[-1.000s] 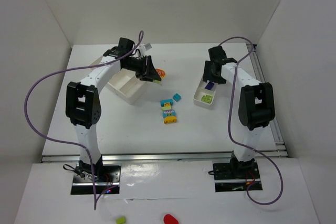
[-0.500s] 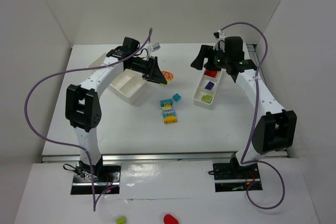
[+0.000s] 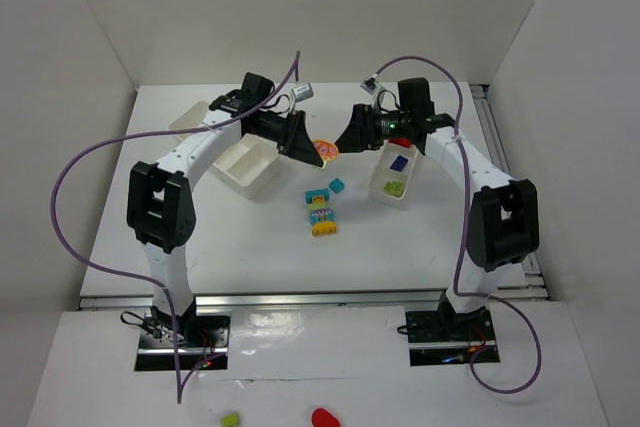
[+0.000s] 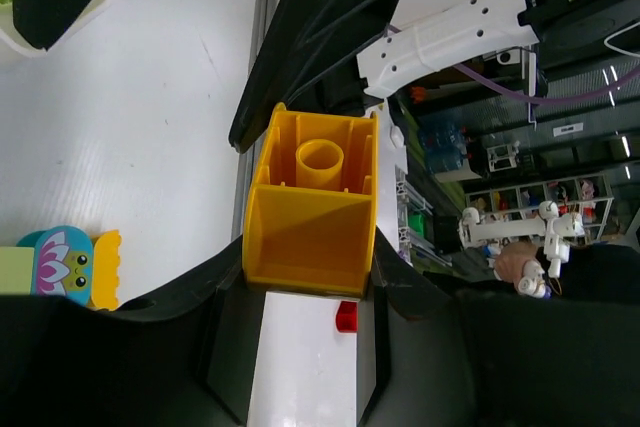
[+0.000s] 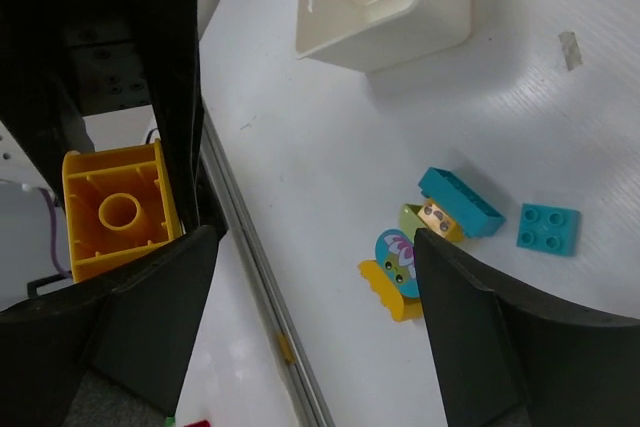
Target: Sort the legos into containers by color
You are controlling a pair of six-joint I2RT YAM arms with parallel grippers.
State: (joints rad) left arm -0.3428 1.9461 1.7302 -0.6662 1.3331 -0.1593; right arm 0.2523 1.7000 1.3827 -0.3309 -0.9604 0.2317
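My left gripper (image 3: 304, 139) is shut on an orange brick (image 3: 326, 150), held above the table between the two trays. The left wrist view shows the brick (image 4: 310, 202) hollow side up between my fingers. My right gripper (image 3: 356, 133) is open and empty, facing the left gripper just right of the brick. In the right wrist view the brick (image 5: 115, 211) sits left of my open gripper (image 5: 312, 247). The wider tray (image 3: 245, 163) stands on the left. The narrower tray (image 3: 392, 176) holds a blue and a green brick.
A small cyan brick (image 3: 338, 186) and a stack of cyan, green and yellow pieces (image 3: 320, 214) lie on the table between the trays, below both grippers. They also show in the right wrist view (image 5: 420, 247). A metal rail (image 3: 505, 162) runs along the table's right edge.
My right arm has swung left from over the narrower tray to face the left gripper. My left gripper has moved right with the orange brick.
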